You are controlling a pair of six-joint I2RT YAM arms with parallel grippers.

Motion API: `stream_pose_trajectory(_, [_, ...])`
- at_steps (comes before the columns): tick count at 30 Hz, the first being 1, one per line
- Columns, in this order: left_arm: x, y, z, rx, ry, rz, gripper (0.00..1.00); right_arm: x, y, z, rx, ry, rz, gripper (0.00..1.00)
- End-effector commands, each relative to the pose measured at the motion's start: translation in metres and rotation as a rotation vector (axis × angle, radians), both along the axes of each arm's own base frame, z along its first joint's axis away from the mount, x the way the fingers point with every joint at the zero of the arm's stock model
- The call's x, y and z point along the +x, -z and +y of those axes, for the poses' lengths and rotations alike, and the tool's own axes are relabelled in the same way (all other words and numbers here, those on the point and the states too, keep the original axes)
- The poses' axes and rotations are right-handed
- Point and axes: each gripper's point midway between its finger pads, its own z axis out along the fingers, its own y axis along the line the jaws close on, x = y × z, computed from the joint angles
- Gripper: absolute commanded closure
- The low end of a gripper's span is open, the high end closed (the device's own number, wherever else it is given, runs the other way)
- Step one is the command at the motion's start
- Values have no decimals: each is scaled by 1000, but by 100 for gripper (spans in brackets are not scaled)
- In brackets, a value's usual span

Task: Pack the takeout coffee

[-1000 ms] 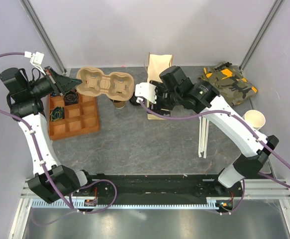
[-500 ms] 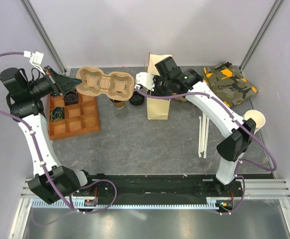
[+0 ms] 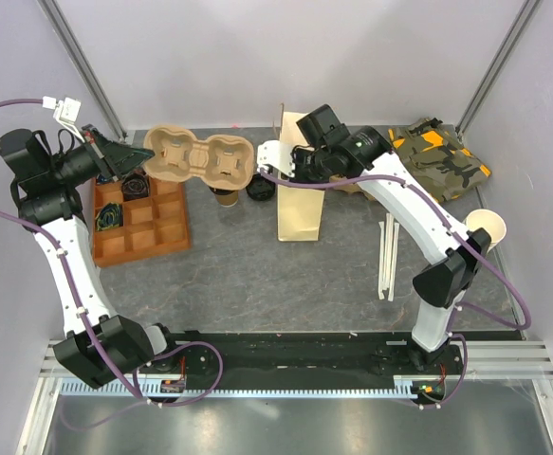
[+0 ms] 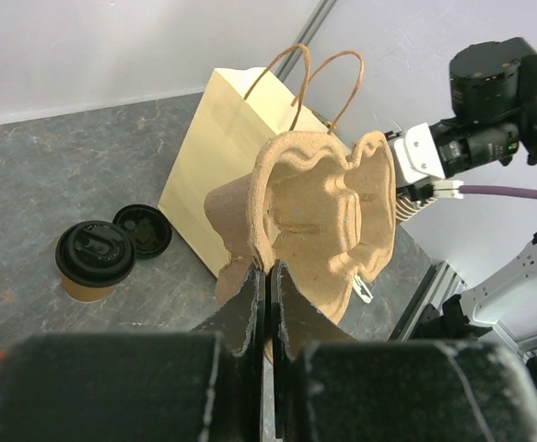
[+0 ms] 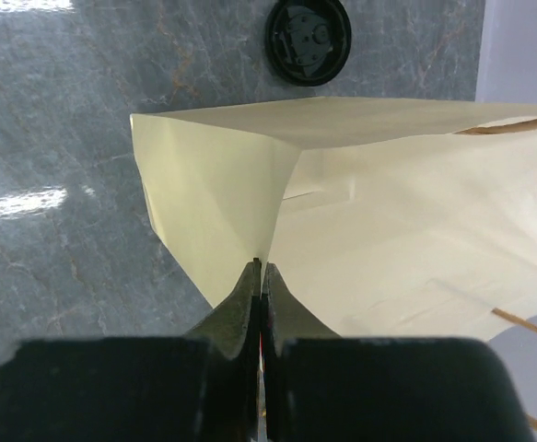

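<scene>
Left fingers (image 4: 250,296): closed, pinching the rim of the pulp cup carrier (image 4: 323,221). I hold it off the counter (image 4: 56,166) at the left rear.

Takeout coffee (image 4: 94,261): upright on the counter with its black lid on, and nothing grips it. In the top view the carrier's near edge partly covers it. It is not in the carrier or the bag.

Loose black lid (image 4: 142,229): flat on the counter, just beside the coffee, between it and the bag.

Paper bag (image 5: 360,230): upright, handles at the top, right of the coffee and lid. I cannot tell how wide its mouth stands.

Right fingers (image 5: 245,295): closed, gripping a fold of the bag's side wall near the top edge.

Step in hand: in my judgement, preparing the bag. I pull it toward the front of the counter while the carrier waits in my left grip. Packing has barely begun.

Next move calls for: freeing one set of fingers for the cup, since both are occupied. The carrier should go down flat and the coffee be seated in a well. Only then does the load go into the bag, with its mouth held wide.

Risk noted: a side pull could tip the bag.
</scene>
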Motion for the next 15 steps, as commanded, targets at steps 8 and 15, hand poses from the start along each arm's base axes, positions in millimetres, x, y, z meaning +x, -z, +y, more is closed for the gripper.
stream_pose_trajectory(8, [-4, -22, 0, 11, -8, -53, 98, -132, -10, 25, 66, -121, 152, 100])
stream_pose_trajectory(15, [-6, -28, 0, 13, -6, -62, 98, -163, -4, 23, 76, -88, 195, 64])
